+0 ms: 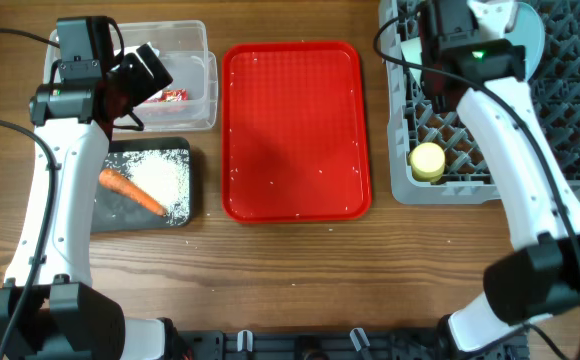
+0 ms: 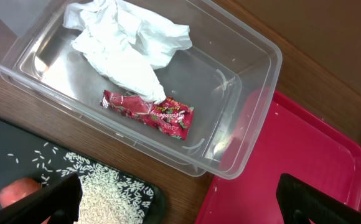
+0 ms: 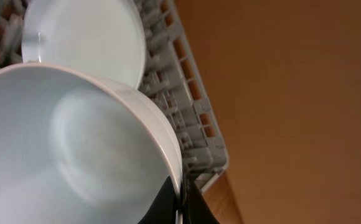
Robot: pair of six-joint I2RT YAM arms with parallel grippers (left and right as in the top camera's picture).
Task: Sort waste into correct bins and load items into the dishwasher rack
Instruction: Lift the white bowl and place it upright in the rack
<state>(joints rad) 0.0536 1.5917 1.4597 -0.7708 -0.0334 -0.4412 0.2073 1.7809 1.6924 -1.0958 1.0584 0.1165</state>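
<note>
My left gripper (image 2: 183, 211) is open and empty, hovering over the near edge of the clear tub (image 2: 255, 74); it also shows in the overhead view (image 1: 148, 70). In the tub lie a crumpled white tissue (image 2: 127, 43) and a red snack wrapper (image 2: 149, 112). The black tray (image 1: 105, 210) holds rice (image 1: 162, 178) and a carrot (image 1: 130, 192). My right gripper (image 3: 182, 202) is shut on the rim of a whitish-blue bowl (image 3: 68, 149), held over the grey dishwasher rack (image 3: 174, 93). A light-blue plate (image 3: 84, 37) stands in the rack behind it. A yellow cup (image 1: 427, 162) sits in the rack's front left.
A flat red serving tray (image 1: 295, 130) with a few stray rice grains lies between the bins and the rack (image 1: 570, 120). The rack's edge and the bare wooden table (image 3: 292, 112) show to the right of the bowl.
</note>
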